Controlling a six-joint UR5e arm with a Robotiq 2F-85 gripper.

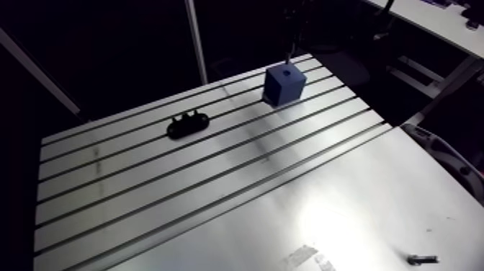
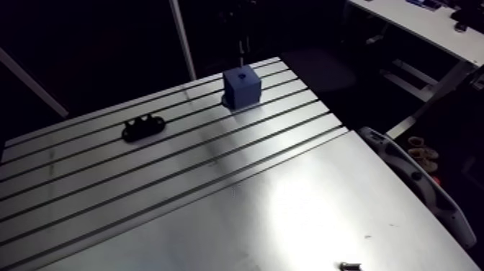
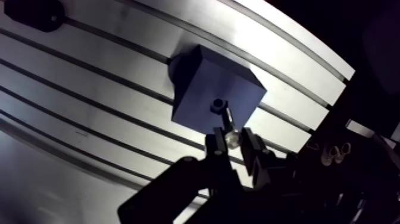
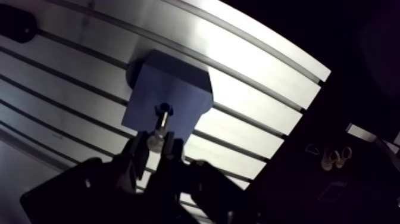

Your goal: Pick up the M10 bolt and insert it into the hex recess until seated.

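One risk: hand (image 3: 233, 142), closed on the M10 bolt (image 3: 228, 125) whose far end is still just above the hex recess (image 3: 218, 106) in the blue block (image 3: 199, 83) just ahead, may jam it if flats misalign, shoving the block.

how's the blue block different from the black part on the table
The blue block is a tall cube; the black part is low, flat and lumpy-edged. The block has a small recess in its top, with the bolt in the gripper right at it; the black part has nothing near it. Both sit on the slotted table.
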